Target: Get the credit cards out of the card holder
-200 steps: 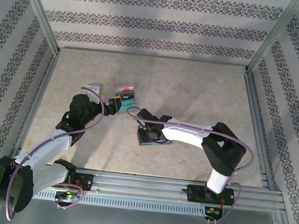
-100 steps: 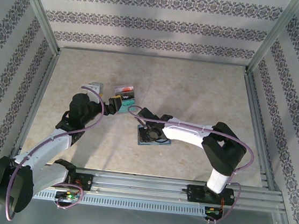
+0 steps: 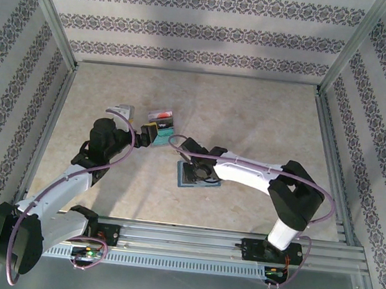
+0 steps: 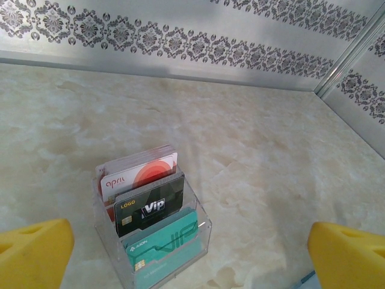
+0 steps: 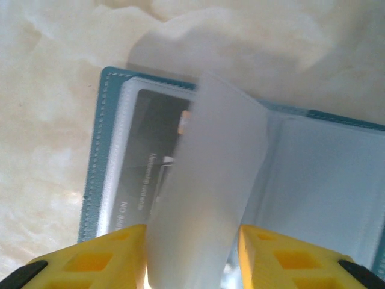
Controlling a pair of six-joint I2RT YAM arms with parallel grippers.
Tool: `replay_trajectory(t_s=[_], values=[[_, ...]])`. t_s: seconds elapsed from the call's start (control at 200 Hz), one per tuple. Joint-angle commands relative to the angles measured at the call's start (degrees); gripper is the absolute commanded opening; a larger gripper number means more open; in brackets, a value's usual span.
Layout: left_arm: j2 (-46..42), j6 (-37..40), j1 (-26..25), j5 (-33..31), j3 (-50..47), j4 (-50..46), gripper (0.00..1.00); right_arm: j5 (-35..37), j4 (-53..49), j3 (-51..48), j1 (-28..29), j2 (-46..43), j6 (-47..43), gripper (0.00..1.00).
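Note:
The card holder (image 5: 337, 180), a blue-grey wallet, lies open on the table under my right gripper (image 5: 192, 241). A dark credit card (image 5: 150, 138) sits in its left pocket. A pale frosted leaf (image 5: 210, 180) of the holder stands up between my yellow fingers (image 5: 102, 253), its edges against both. From above, the holder (image 3: 185, 180) is near the table's middle with the right gripper (image 3: 200, 173) on it. My left gripper (image 4: 192, 259) hangs wide open over a clear stand (image 4: 198, 232) holding a white card with a red circle (image 4: 141, 171), a black card (image 4: 150, 205) and a teal card (image 4: 162, 244).
The clear stand (image 3: 162, 123) is left of centre, with a small grey object (image 3: 120, 112) further left. The metal frame rails (image 3: 324, 152) and patterned walls ring the table. Bare tabletop lies at the back and on the right.
The right gripper has shifted slightly over the holder, and the holder still lies in about the same place. The left arm has stayed still.

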Motion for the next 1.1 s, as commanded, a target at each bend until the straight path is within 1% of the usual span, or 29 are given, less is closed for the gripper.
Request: replay_trajectory(t_s=[0.0, 0.22, 0.37, 0.49, 0.705, 0.819, 0.934, 0.974, 1.004, 1.094], values=[[-0.82, 2.32, -1.54, -1.46, 2.09, -3.01, 0.99, 3.83, -3.27, -0.12, -1.09, -1.03, 0.32, 0.44], [-1.31, 5.48, -5.76, -7.29, 2.79, -7.17, 0.98, 4.45, -3.97, -1.94, -3.05, -2.11, 2.22, 0.4], [-1.18, 8.35, -11.71, -15.23, 2.98, -10.69, 0.98, 4.15, -3.58, -4.38, -5.06, -3.94, 3.37, 0.38], [-0.46, 8.77, -16.63, -19.3, 2.61, -12.4, 0.93, 3.67, -3.0, -6.7, -6.81, -5.39, 3.86, 0.36], [2.48, 5.09, -24.14, -20.2, 0.53, -13.53, 0.84, 2.44, -1.89, -10.15, -10.02, -7.74, 4.21, 0.34], [5.81, 2.24, -28.13, -19.05, 0.16, -13.0, 0.76, 2.21, -1.6, -11.21, -11.3, -8.99, 4.06, 0.34], [10.18, 1.05, -32.52, -19.76, 0.89, -12.82, 0.75, 1.87, -1.51, -11.94, -12.61, -11.53, 4.04, 0.34], [11.65, 0.71, -33.67, -20.05, 1.16, -12.47, 0.72, 1.33, -1.3, -12.13, -13.0, -12.69, 4.1, 0.34], [12.57, 0.21, -34.32, -20.17, 1.29, -12.08, 0.69, 0.73, -0.95, -12.35, -13.36, -13.73, 4.12, 0.33], [15.09, -1.14, -34.9, -19.58, 1.12, -10.36, 0.61, -1.26, 0.05, -13.0, -14.28, -16.82, 4.3, 0.33]])
